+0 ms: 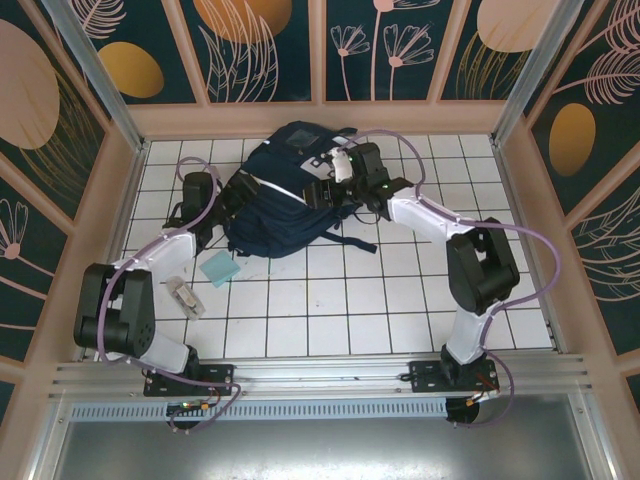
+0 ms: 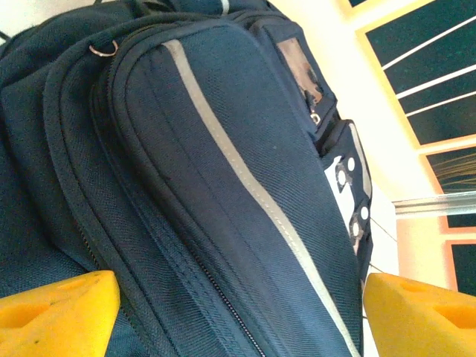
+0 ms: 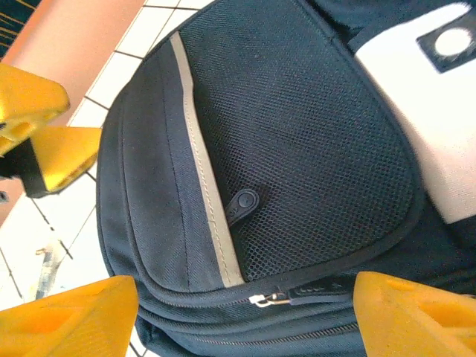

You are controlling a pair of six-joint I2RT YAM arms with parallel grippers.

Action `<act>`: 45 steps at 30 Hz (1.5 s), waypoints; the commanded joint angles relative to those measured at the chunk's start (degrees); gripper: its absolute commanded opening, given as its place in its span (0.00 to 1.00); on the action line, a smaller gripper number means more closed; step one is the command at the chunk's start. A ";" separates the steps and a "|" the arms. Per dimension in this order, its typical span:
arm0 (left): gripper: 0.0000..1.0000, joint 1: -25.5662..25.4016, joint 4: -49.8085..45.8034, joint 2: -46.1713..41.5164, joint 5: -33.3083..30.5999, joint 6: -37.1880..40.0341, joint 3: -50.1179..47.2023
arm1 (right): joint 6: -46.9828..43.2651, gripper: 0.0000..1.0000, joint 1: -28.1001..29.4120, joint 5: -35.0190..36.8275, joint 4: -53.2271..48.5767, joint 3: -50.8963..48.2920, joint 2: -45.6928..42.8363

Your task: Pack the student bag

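The student bag (image 1: 275, 200) slumps on the far half of the white-tiled counter (image 1: 330, 310). It is a soft heap of navy woven fabric with pale reflective stripes, a mesh pocket panel, zips and a grey-white patch. The left arm stretches forward from its base, and the left gripper (image 2: 238, 316) is at the bag's left side with its yellow fingers spread wide, holding nothing. The right arm bends in from the right. The right gripper (image 3: 245, 316) is likewise spread and empty, close over the mesh pocket.
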 commanded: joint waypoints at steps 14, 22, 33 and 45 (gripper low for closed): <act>0.83 0.11 6.85 6.90 4.07 -2.02 -3.09 | 1.07 0.86 1.46 2.21 5.62 -0.71 6.57; 0.83 0.12 5.66 8.23 4.29 -1.48 -2.88 | -5.69 0.87 2.68 11.69 3.47 1.84 8.46; 0.81 -0.10 11.29 9.01 6.19 -5.24 -5.60 | 2.51 0.88 6.48 -2.73 2.43 2.75 9.15; 0.81 -3.70 17.33 13.41 7.25 -9.18 -5.65 | 18.29 0.87 6.48 -26.48 9.92 0.48 1.59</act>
